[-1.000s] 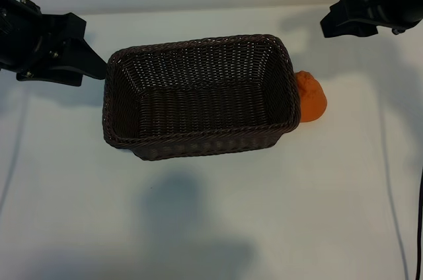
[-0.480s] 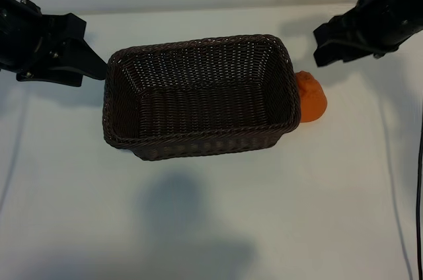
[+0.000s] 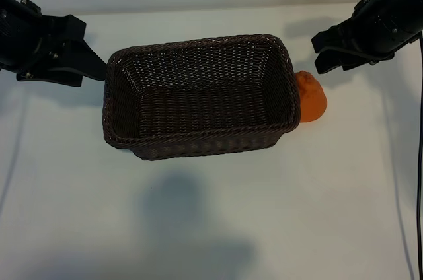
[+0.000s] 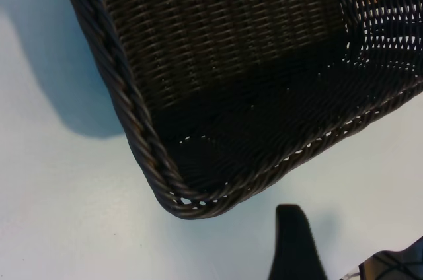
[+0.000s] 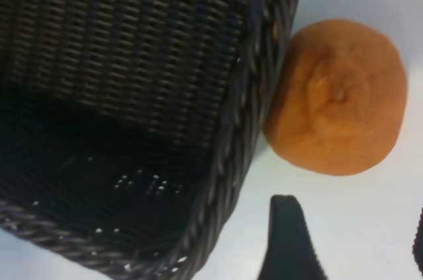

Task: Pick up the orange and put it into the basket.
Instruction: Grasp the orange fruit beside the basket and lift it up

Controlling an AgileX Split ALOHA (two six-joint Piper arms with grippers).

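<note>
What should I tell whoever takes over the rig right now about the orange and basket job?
Left gripper: open, empty, parked by the basket's left end.
Right gripper: open, empty, hanging above and just behind the orange, not touching it.
Orange: on the table, tight against the outside of the basket's right end.
Basket: upright mid-table, nothing in it.
Done: nothing gripped yet.
Left: grasp the orange, lift it over the rim, release it inside.
</note>
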